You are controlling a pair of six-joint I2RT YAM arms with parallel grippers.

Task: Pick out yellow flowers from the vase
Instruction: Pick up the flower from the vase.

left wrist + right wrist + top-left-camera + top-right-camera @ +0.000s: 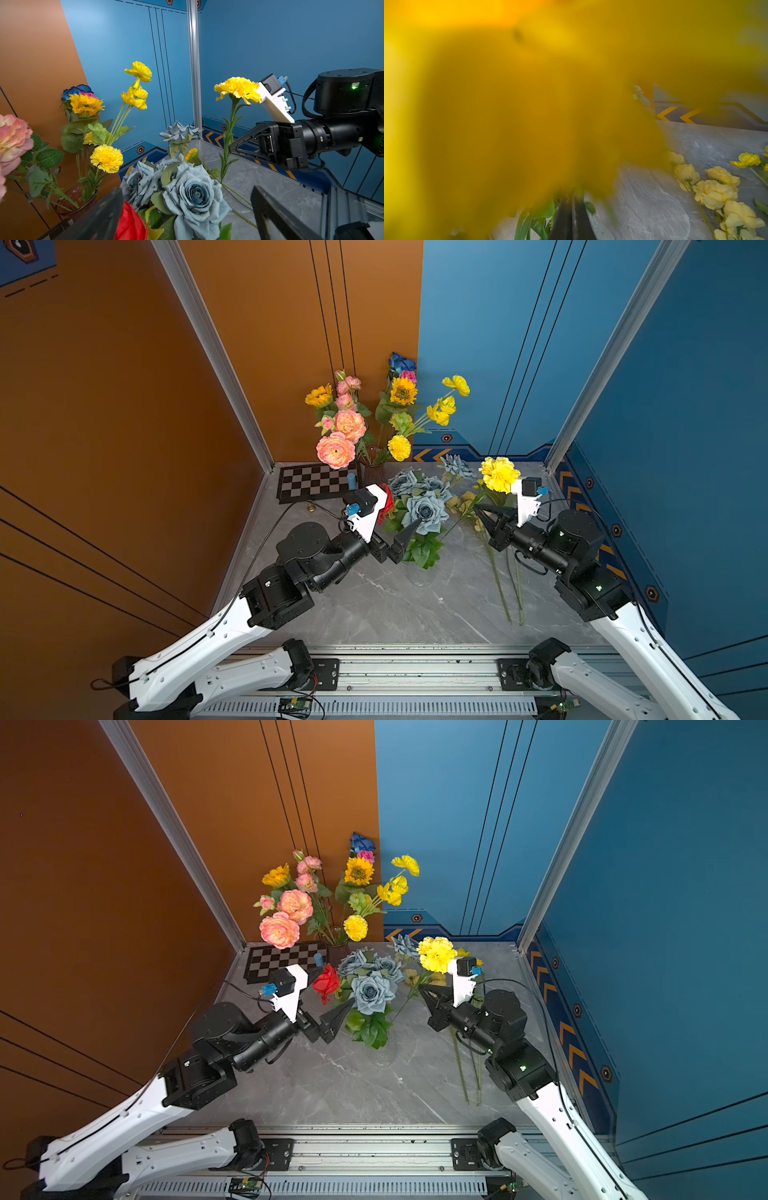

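My right gripper (478, 509) (231, 148) is shut on the green stem of a yellow carnation (498, 475) (239, 89). It holds the flower upright, right of the clear vase (419, 577). The bloom blurs most of the right wrist view, where the shut jaws show low down around my right gripper (572, 199). My left gripper (398, 517) (187, 209) is open around grey-blue roses (424, 510) and a red rose (326, 982) in that vase. A dark vase (374, 473) at the back holds sunflowers (403, 390), yellow poppies (446, 406) and another carnation (399, 447).
Pale-yellow rose clusters (716, 191) and long green stems (505, 597) lie on the marble table (374, 605) at the right. Peach-pink peonies (336, 450) lean from the back vase. A chequered mat (309, 483) with a small blue cylinder (352, 480) sits back left. Walls close in on three sides.
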